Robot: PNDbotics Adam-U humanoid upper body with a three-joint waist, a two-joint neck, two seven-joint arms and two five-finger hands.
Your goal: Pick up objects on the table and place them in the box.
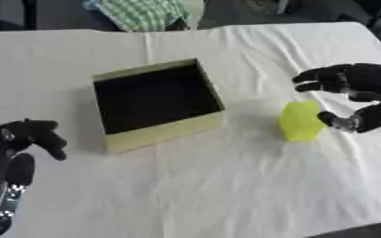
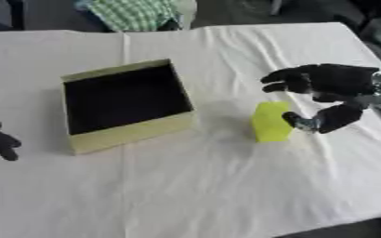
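A yellow-green block stands upright on the white cloth, to the right of an open olive box with a dark, empty inside. My right hand comes in from the right and hovers at the block. Its fingers spread above and just behind the block, and its thumb sits close to the block's right face. The hand is open and holds nothing. My left hand rests near the lower left corner, fingers loosely curled, apart from the box.
A white cloth covers the table, with bare room in front of the box and block. A green checked cloth lies beyond the far edge. The table's right edge runs close behind my right hand.
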